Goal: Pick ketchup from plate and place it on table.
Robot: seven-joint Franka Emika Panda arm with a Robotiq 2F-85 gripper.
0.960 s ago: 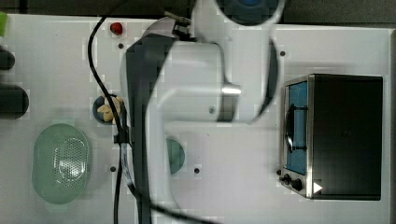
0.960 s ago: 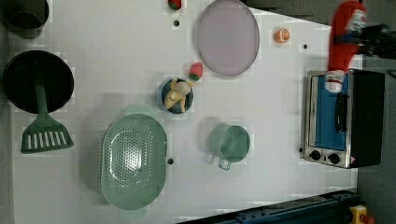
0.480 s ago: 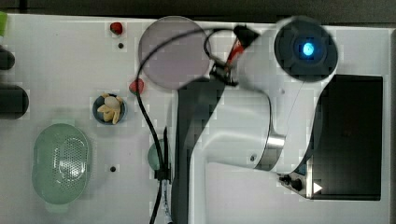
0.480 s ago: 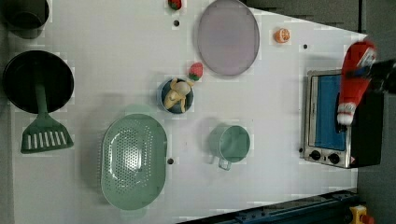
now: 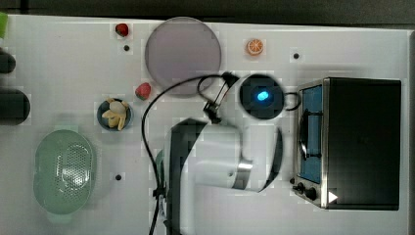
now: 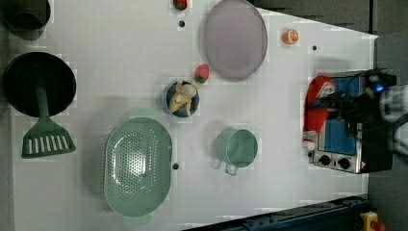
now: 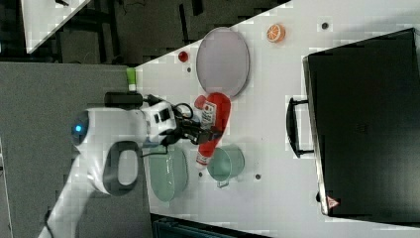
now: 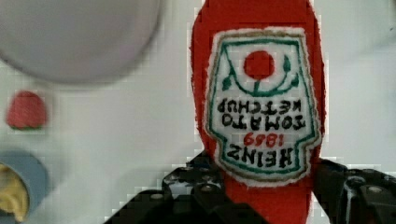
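**Above the table: ketchup lifted clear of the plate**

Above the white table (image 7: pixel 277 148), between the plate (image 7: pixel 223 62) and the green cup (image 7: pixel 225 163) in the right view, I hold the ketchup (image 7: pixel 212 126) in the air. My gripper (image 8: pixel 266 196) is clamped on the bottle's body, a finger pressed to each side below the label.

Change noted: over the last second the bottle has travelled down the left view, from level with the plate to in front of the toaster oven (image 6: pixel 353 125). The plate now lies bare.

Finding: pick-up appears complete. Remaining, in my judgement, is the descent onto open tabletop, keeping clear of the cup, and release.
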